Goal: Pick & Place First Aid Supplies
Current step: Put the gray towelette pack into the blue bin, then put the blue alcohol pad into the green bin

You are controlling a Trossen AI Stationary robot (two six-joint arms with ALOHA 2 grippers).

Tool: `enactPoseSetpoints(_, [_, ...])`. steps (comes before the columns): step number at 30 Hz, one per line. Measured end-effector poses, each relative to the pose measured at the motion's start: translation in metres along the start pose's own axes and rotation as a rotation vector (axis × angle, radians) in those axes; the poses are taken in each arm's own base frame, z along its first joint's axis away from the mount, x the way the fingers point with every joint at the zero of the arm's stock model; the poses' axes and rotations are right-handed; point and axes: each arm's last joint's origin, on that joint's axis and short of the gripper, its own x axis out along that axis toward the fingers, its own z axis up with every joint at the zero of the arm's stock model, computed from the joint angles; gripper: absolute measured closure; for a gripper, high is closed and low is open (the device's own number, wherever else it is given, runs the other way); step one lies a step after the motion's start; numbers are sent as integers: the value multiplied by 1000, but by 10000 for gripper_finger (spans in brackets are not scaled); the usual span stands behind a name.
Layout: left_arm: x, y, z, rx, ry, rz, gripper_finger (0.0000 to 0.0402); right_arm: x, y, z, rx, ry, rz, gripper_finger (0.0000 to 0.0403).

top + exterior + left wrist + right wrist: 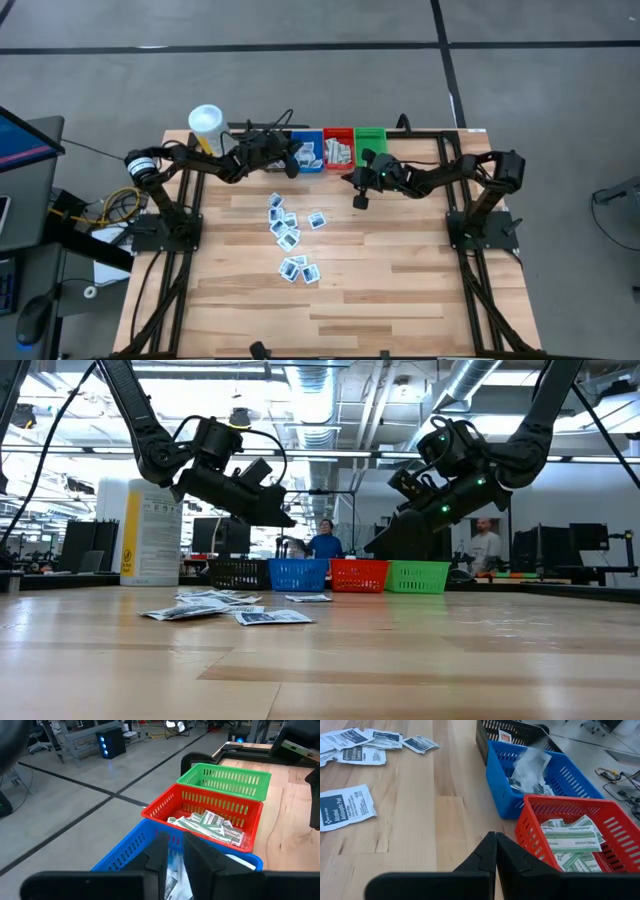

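Overhead camera straight down on the whole counter [400, 290], low camera level across its surface toward the room, each wrist camera close behind its own pincer, both wrist views sharing the red bin [210, 807] ahead.

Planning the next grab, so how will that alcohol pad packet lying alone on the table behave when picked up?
The packet lies flat and thin, so it is probably light and floppy. Its crinkled foil-like face suggests it may slide rather than lift, needing an edge pinch. Unlikely to roll or break.
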Motion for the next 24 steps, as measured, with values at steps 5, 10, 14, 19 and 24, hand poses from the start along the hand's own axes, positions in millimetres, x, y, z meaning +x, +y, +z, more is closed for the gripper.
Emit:
enactPoseSetpoints(5, [0,0,0,-19,0,0,314,0,0,0,0,0,0,403])
enactPoseSetpoints(10, [0,0,0,-19,0,0,299,0,0,0,0,0,0,403])
enactPoseSetpoints(14, [-1,0,-1,-26,4,0,295,0,0,0,0,1,1,403])
enactPoseSetpoints(19, [-1,0,-1,-26,4,-1,297,0,0,0,0,2,1,403])
enactPoseSetpoints(24, [-1,-1,-1,-25,3,-4,297,0,0,0,-7,2,1,403])
